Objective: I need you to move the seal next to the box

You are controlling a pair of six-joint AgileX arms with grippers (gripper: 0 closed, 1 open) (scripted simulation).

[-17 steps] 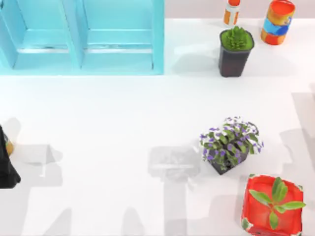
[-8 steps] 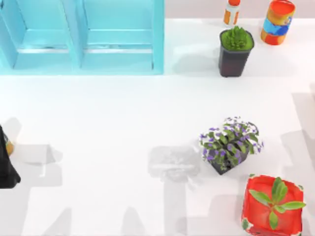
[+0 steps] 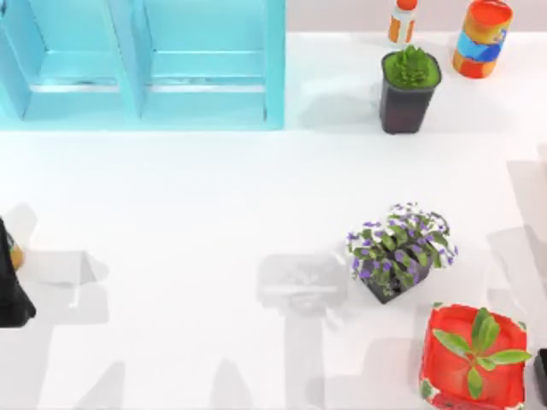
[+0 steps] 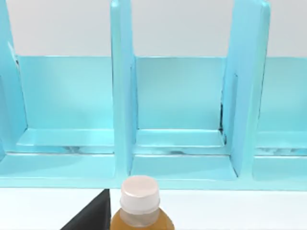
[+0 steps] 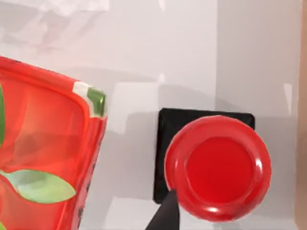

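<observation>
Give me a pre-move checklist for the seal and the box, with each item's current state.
1. Seal on the table: ok, its black base sits flat on the white surface with the red knob facing the right wrist camera.
2. Seal beside the box: ok, a narrow strip of table separates them; they do not touch.
3. Same placement from above: ok, a dark sliver of the seal lies at the top view's right edge, just right of the box.
4. Right gripper's grip: cannot tell; a dark finger tip overlaps the knob's edge.
5. Purple flower pot: ok, upright, apart from the box.
6. Left arm: ok, far off, facing the blue cabinet.
</observation>
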